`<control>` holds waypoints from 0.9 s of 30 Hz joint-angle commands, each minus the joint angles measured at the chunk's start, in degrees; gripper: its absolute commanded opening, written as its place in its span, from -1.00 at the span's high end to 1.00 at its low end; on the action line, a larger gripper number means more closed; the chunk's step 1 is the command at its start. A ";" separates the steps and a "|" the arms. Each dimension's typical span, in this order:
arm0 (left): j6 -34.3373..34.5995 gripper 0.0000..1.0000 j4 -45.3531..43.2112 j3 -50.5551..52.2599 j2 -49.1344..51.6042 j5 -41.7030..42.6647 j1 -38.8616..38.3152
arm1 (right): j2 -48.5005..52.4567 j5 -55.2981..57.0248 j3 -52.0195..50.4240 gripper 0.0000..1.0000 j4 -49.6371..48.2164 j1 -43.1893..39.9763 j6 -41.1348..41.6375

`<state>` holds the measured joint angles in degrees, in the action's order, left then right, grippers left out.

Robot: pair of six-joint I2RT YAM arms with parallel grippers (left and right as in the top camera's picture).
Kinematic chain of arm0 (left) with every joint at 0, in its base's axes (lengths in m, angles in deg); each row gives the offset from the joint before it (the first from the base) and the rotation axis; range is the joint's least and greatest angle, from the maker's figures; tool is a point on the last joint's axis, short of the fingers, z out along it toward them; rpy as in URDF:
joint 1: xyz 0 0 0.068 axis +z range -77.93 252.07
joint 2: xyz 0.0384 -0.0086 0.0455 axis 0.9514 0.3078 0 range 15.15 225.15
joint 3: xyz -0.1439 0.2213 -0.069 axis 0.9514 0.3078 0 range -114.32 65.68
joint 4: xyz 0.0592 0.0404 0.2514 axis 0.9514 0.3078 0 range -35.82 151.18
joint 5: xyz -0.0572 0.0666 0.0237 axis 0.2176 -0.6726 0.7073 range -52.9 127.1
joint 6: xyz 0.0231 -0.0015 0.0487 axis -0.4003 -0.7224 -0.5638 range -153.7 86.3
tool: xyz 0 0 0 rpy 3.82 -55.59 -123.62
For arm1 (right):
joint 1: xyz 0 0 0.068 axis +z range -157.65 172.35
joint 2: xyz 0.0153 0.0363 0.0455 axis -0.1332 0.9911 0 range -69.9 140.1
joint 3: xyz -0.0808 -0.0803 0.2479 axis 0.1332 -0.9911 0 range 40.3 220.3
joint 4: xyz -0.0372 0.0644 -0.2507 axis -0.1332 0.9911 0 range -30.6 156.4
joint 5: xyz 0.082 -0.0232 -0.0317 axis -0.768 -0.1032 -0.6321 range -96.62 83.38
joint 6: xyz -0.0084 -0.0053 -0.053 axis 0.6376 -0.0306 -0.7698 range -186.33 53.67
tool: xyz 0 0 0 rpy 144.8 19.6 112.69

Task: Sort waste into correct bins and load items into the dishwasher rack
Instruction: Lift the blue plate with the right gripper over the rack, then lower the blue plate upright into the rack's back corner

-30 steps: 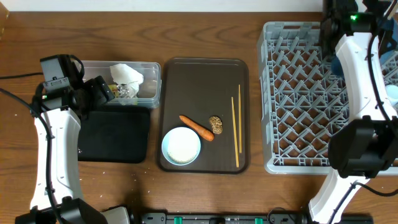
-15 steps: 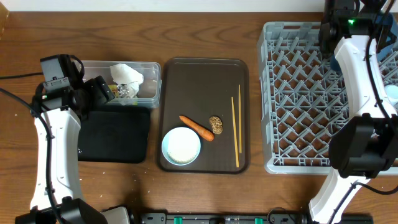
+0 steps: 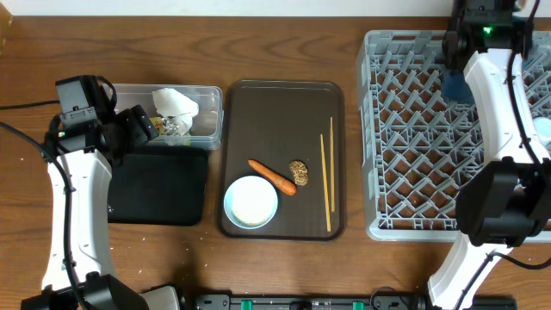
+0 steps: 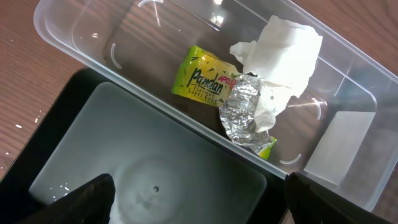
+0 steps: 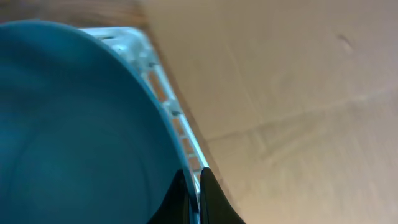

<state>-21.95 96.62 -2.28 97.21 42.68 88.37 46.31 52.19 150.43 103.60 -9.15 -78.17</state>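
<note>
My right gripper [image 5: 193, 178] is shut on the rim of the large dark-blue bowl [image 5: 74, 124], over the far part of the grey dishwasher rack [image 3: 413, 129]. From overhead only a sliver of the bowl [image 3: 454, 87] shows beside the arm. My left gripper [image 4: 199, 208] stands open and empty above the black tray [image 4: 155, 162], next to the clear tub [image 3: 207, 93]. In the tub lie the crumpled white napkin [image 4: 283, 43] and the yellow-green wrapper [image 4: 202, 81]. The carrot [image 3: 272, 176], the brown food piece [image 3: 299, 171], the chopsticks [image 3: 327, 172] and a small bowl of white rice [image 3: 250, 201] are on the brown serving tray [image 3: 284, 108].
The black tray [image 3: 159, 185] lies just in front of the clear tub. A crumpled foil piece [image 4: 245, 112] sits by the napkin. Something light blue [image 3: 542, 129] shows at the rack's right edge. Cables run along the table's left side.
The right arm has shifted slightly towards the far edge of the rack with the bowl. The left arm has not moved.
</note>
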 commanded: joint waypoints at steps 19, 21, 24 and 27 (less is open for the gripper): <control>-0.31 -0.75 0.15 -0.31 -0.42 -0.50 0.17 | -0.76 2.32 0.17 0.97 -14.43 -2.36 -23.04; -0.31 -0.76 0.13 -0.31 -0.42 -0.50 0.17 | -0.76 2.21 0.17 0.97 -15.32 -2.93 -23.02; -0.31 -0.76 0.17 -0.31 -0.42 -0.50 0.17 | -0.76 0.74 0.00 0.97 -15.47 -3.21 -22.97; -0.31 -0.75 0.17 -0.31 -0.42 -0.50 0.17 | -0.76 0.79 -0.31 0.97 -15.32 -3.08 -22.45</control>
<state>-21.95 96.62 -2.28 97.21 42.68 88.37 46.31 50.92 150.43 88.48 -11.62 -100.48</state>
